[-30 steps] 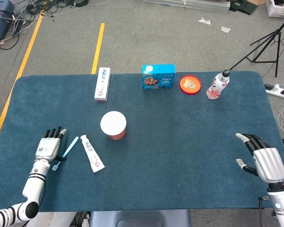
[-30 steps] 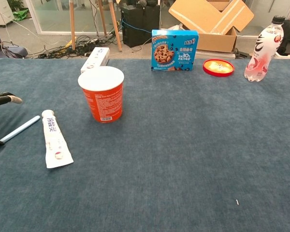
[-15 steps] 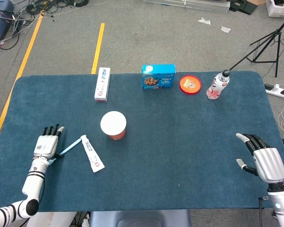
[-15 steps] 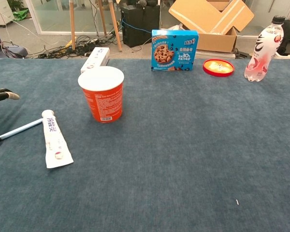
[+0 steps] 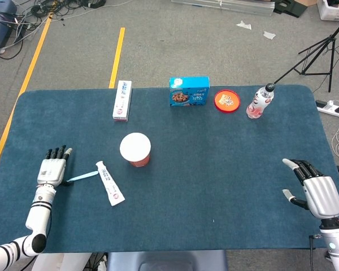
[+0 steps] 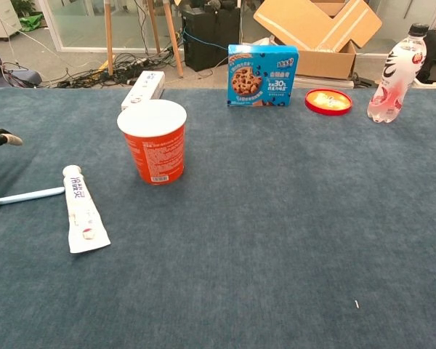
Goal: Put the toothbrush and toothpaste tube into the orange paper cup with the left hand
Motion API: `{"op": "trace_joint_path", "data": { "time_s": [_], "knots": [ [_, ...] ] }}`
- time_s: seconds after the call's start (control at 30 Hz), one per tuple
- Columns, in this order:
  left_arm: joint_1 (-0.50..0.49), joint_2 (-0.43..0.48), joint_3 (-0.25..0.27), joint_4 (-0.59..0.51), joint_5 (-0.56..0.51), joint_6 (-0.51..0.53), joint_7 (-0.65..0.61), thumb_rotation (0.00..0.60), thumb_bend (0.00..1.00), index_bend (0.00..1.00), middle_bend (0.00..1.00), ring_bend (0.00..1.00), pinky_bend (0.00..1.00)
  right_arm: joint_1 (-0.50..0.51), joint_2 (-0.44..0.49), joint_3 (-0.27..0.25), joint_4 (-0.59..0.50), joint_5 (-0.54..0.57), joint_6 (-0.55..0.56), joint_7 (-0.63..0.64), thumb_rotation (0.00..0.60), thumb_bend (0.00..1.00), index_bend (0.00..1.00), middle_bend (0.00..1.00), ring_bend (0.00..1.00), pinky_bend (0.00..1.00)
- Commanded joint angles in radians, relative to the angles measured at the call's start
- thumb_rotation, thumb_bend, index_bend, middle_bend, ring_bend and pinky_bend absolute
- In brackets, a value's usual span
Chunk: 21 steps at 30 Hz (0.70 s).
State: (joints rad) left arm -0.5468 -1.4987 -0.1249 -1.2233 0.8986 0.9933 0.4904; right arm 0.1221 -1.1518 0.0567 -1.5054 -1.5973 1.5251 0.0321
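The orange paper cup stands upright with its mouth up, left of the table's middle. The white toothpaste tube lies flat in front of it to the left. A light blue toothbrush lies flat on the cloth, one end by the tube's cap, the other at my left hand's thumb. My left hand lies palm down with its fingers stretched out and holds nothing; in the chest view only its fingertips show at the left edge. My right hand rests open at the front right.
Along the back stand a white toothpaste box, a blue cookie box, a red lid and a plastic bottle. The blue table cloth reaches well beyond my left hand.
My left hand has slid left and away from me. The toothbrush's near end swung with it, so the brush now lies almost crosswise. Cup, tube and right hand have not moved.
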Motion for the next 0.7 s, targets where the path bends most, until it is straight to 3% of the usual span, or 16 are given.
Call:
{"op": "trace_joint_path", "data": {
  "time_s": [0.03,0.2,0.53,0.6,0.7],
  "knots": [
    [-0.003,-0.005,-0.005,0.012,-0.003,-0.003,0.001,0.6,0.0,0.0,0.0,0.0,0.0,0.0,0.0,0.0,0.0,-0.001,0.001,0.002,0.6,0.17,0.22,0.26,0.22,0.52],
    [-0.001,0.004,-0.008,-0.012,0.009,0.014,0.004,0.6,0.0,0.0,0.0,0.0,0.0,-0.002,0.002,0.001,0.0,-0.002,0.006,0.009,0.6,0.17,0.22,0.26,0.22,0.52],
    [-0.023,0.098,-0.021,-0.217,-0.01,0.051,0.104,0.6,0.0,0.0,0.0,0.0,0.01,-0.005,0.005,0.0,-0.002,-0.01,0.018,0.023,0.6,0.17,0.22,0.26,0.22,0.52],
    [-0.036,0.115,-0.024,-0.25,-0.041,0.057,0.158,0.6,0.0,0.0,0.01,0.02,0.1,-0.006,0.006,0.0,-0.002,-0.011,0.02,0.026,0.6,0.17,0.22,0.26,0.22,0.52],
    [-0.059,0.131,-0.027,-0.285,-0.092,0.057,0.225,0.6,0.0,0.02,0.18,0.23,0.38,-0.007,0.007,-0.001,-0.002,-0.013,0.022,0.03,0.6,0.17,0.22,0.26,0.22,0.52]
  ]
}}
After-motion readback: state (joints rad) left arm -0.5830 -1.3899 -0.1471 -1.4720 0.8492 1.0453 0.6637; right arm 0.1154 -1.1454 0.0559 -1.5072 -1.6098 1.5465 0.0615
